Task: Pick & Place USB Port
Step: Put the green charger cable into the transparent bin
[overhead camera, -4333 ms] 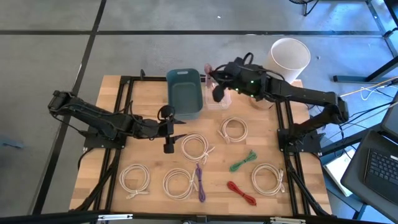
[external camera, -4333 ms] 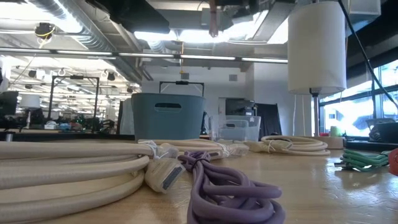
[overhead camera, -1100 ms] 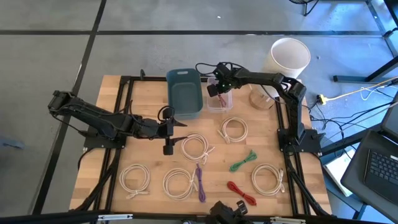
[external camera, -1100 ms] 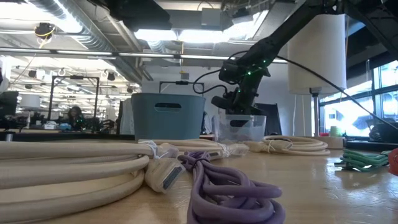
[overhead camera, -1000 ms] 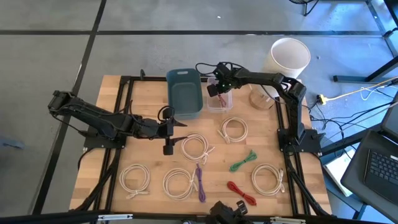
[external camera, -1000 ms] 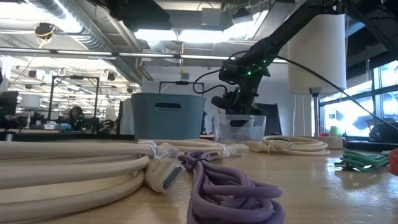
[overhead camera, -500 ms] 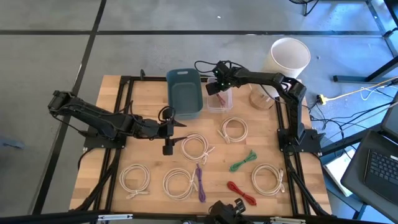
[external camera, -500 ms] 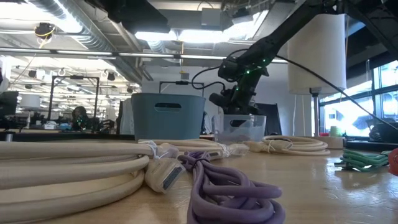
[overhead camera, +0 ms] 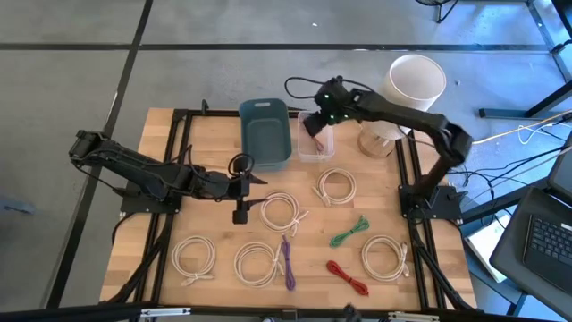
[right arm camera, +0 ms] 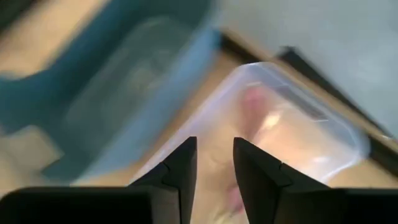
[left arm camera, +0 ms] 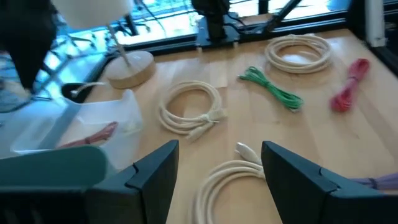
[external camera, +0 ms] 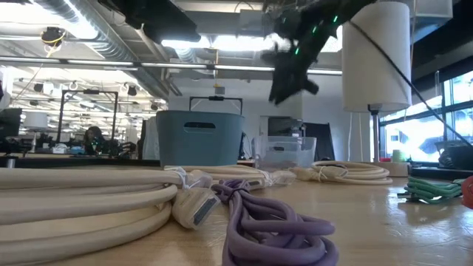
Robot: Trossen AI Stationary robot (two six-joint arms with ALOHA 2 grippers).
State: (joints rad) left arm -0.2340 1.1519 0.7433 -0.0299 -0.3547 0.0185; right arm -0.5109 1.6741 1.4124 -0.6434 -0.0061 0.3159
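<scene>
At the surface's far edge, the clear box [overhead camera: 315, 143] right of the blue bin [overhead camera: 264, 134] holds a reddish cable [left arm camera: 93, 134], beneath the right tool [overhead camera: 315, 125], slightly spread and empty.

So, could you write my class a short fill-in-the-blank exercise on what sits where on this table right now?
1. The clear plastic container stands directly beside the ____ bin.
2. The right gripper hangs above the ____ plastic container.
3. On the table, the green cable lies next to a ____ cable.
4. The left gripper points at the cream cable coil with its jaws ____.

Missing words: blue; clear; red; open
</scene>
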